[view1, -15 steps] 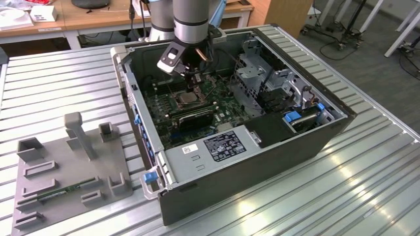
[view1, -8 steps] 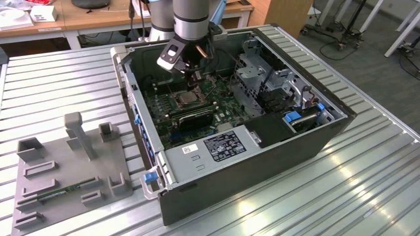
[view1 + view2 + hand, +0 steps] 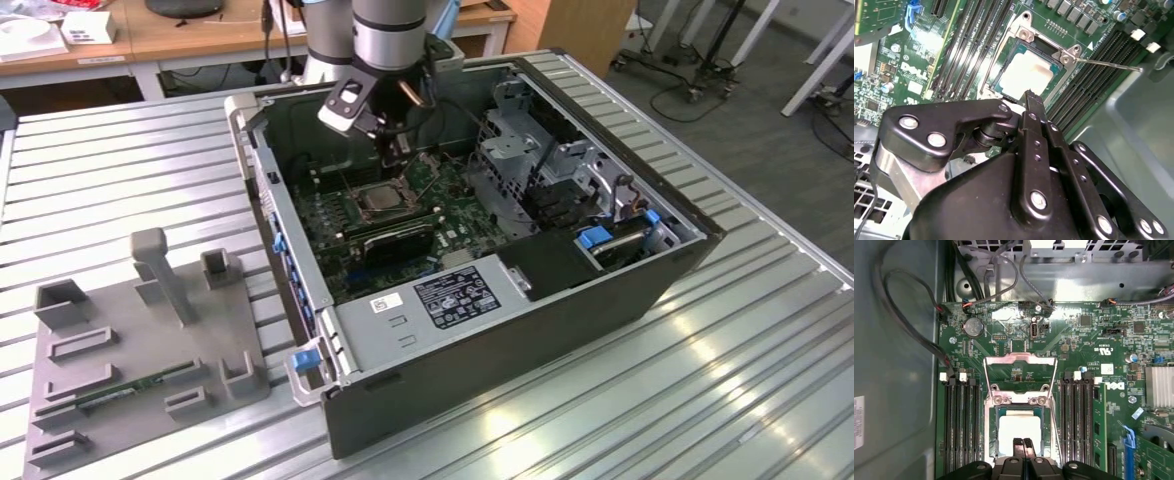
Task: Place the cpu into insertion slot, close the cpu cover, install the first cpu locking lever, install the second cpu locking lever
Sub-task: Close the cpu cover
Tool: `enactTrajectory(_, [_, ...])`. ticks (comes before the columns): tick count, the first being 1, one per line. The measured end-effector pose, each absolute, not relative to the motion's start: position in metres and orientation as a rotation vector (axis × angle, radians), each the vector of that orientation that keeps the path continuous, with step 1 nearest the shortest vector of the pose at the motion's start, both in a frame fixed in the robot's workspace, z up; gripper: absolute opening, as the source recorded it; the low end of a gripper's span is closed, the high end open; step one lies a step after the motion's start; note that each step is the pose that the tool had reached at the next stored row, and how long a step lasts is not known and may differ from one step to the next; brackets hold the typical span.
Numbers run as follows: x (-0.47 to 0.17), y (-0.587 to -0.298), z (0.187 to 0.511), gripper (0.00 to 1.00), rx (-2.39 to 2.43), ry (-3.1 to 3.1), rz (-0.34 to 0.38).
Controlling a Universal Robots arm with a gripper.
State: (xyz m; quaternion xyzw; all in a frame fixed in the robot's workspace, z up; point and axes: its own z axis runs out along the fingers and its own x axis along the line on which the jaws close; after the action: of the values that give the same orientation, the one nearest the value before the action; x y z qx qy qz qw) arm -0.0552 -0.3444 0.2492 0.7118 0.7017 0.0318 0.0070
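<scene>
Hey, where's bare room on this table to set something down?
Bare table between the grey fixture tray and the far edge, and at the exterior view's lower right beside the computer case. Inside the case, around the end effector, is crowded.

In the first wrist view, your gripper [image 3: 1023,441], itself cut off by the picture's edge, hides one edge of the cpu [image 3: 1019,426]

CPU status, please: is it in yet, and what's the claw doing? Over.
Gripper shut, empty, tips by the cpu. Cpu seated in insertion slot, cpu cover not down over it. One locking lever sticks out, looks unlatched.
</scene>
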Motion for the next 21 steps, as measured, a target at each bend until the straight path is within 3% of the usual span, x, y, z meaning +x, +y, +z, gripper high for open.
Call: enactTrajectory(21, [-0.042,-0.344,0.261,0.11,2.226,2.195,0.099])
